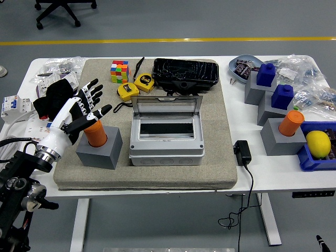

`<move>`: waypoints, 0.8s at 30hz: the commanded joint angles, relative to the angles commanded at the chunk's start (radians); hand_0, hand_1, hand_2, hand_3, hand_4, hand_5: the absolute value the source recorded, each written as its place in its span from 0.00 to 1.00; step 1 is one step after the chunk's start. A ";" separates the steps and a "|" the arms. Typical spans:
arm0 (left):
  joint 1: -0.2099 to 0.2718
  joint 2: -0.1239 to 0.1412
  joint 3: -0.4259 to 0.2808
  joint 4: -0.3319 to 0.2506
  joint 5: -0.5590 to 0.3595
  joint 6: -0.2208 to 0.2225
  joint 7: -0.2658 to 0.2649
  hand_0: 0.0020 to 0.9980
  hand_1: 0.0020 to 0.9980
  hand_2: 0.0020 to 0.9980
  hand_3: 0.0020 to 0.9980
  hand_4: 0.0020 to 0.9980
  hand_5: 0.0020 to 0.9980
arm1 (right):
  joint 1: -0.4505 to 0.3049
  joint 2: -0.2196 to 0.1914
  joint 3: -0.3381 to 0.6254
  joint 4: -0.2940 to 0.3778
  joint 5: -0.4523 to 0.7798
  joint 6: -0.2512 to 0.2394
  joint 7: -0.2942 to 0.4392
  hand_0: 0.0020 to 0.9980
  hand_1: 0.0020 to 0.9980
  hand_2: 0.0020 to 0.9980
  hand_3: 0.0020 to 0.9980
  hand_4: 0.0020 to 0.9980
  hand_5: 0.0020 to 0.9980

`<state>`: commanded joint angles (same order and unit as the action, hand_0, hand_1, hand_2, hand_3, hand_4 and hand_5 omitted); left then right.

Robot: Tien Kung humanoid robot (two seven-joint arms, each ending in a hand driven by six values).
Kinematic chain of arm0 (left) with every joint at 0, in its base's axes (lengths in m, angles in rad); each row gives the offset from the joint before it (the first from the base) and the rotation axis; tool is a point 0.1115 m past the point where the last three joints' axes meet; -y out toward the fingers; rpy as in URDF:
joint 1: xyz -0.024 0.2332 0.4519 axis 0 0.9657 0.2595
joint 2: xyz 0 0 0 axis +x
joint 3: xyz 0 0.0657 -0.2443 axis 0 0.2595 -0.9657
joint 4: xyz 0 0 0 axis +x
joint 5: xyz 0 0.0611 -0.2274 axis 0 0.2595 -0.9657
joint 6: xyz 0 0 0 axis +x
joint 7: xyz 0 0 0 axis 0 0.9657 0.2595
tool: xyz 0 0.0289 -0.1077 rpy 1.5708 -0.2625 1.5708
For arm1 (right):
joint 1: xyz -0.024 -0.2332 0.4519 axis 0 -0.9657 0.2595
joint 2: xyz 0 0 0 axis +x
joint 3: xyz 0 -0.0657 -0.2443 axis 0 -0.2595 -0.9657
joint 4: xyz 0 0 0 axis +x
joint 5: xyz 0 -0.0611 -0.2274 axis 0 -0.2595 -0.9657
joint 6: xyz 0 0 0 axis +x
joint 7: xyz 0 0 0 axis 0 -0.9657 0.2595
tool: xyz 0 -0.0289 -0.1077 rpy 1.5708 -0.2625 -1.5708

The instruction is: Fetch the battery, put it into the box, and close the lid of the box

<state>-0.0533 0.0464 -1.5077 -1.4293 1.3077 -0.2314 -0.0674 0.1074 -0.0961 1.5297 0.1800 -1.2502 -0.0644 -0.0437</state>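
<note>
Plastics on a matt cloth mat

The mat looks like rough grey felt. The grey box is smooth matt plastic with a clear lid. Just behind it, the black case shines glossy. The orange battery looks smooth.

The left robot hand reaches in from the lower left, fingers spread and holding nothing.

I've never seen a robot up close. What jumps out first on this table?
The robot's black-and-white left hand, at the mat's left, fingers spread around an orange battery standing in a grey block. Mid-mat sits a grey box, its clear lid standing open. Behind it lie a colourful cube and two yellow tape measures.
</note>
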 joint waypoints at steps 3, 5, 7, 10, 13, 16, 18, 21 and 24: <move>0.001 0.000 -0.003 0.005 0.005 0.001 0.000 1.00 1.00 1.00 1.00 1.00 0.24 | 0.000 0.001 -0.003 0.000 0.002 0.000 0.001 0.82 0.74 0.75 0.81 1.00 1.00; 0.003 0.001 -0.004 0.009 0.012 0.000 0.000 1.00 1.00 1.00 1.00 1.00 0.24 | 0.001 0.000 -0.004 0.000 0.002 0.000 0.002 0.82 0.74 0.75 0.81 1.00 1.00; 0.003 0.000 -0.006 0.015 0.011 0.003 -0.001 1.00 1.00 1.00 1.00 1.00 0.24 | 0.002 0.000 -0.003 0.000 0.002 0.000 0.002 0.82 0.74 0.75 0.81 1.00 1.00; -0.001 -0.001 -0.020 0.045 -0.058 -0.013 -0.002 0.99 0.99 1.00 1.00 1.00 0.01 | 0.001 0.000 -0.003 0.000 0.000 0.001 0.000 0.82 0.74 0.75 0.81 1.00 1.00; 0.004 -0.001 -0.029 0.045 -0.111 -0.046 0.002 0.99 0.99 1.00 1.00 1.00 0.01 | 0.001 -0.001 -0.004 0.000 0.001 0.000 0.000 0.82 0.74 0.75 0.81 1.00 1.00; 0.010 -0.003 -0.030 0.037 -0.124 -0.071 0.004 0.93 0.92 0.89 0.94 1.00 0.02 | 0.001 0.000 -0.006 0.000 0.003 0.000 -0.001 0.82 0.74 0.75 0.81 1.00 1.00; 0.011 -0.005 -0.030 0.040 -0.127 -0.075 0.004 0.93 0.92 0.89 0.94 1.00 0.02 | 0.000 0.001 -0.008 0.000 0.004 0.000 -0.001 0.82 0.74 0.75 0.81 1.00 1.00; 0.020 -0.008 -0.029 0.046 -0.139 -0.085 0.002 0.89 0.88 0.85 0.88 1.00 0.10 | 0.000 0.002 -0.010 0.000 0.008 0.001 -0.001 0.82 0.74 0.75 0.81 1.00 1.00; 0.029 -0.006 -0.025 0.043 -0.140 -0.091 0.002 0.89 0.88 0.85 0.88 1.00 0.10 | 0.000 0.002 -0.010 0.000 0.009 0.000 -0.001 0.82 0.74 0.75 0.81 1.00 1.00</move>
<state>-0.0244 0.0408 -1.5323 -1.3863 1.1680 -0.3225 -0.0652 0.1071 -0.0943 1.5199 0.1800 -1.2408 -0.0640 -0.0445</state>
